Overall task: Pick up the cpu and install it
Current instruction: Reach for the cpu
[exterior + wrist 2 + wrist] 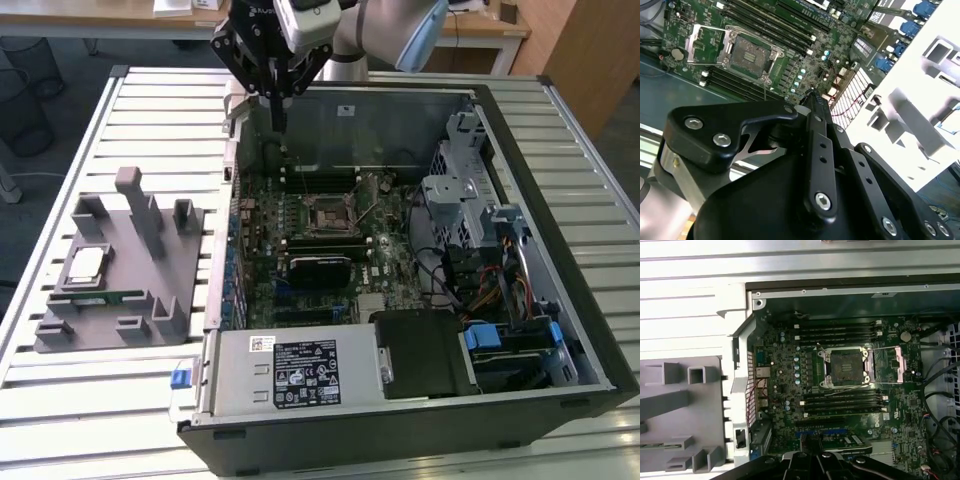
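Silvery-grey metal with a pale rim marks the cpu (85, 263), a small flat square lying level in a shallow recess of the grey fixture (150, 235). The fixture stands on the slatted table (90, 420) at the exterior view's left, about mid-height. Just below the cpu in that frame, a narrow green memory stick (110, 297) lies in its own slot.

The gripper (278, 120) hangs at the upper middle of the exterior view, over the rear edge of the open computer case (400, 425) and well apart from the cpu. Its jaws are pressed together on nothing. The socket (846, 367), seen in both wrist views, appears to have its metal frame swung open and its dark centre bare.

The step in hand looks to be the reach for the cpu, not yet begun. To do it well, the arm has to clear the case wall toward the exterior view's left. It should spread the jaws before descending, then come straight down so they meet two opposite edges of the chip. The recess leaves little room, so a centred approach matters, and a skewed grip would likely tilt the thin chip. Its top looks smooth and hard, so it may slip under light pressure.
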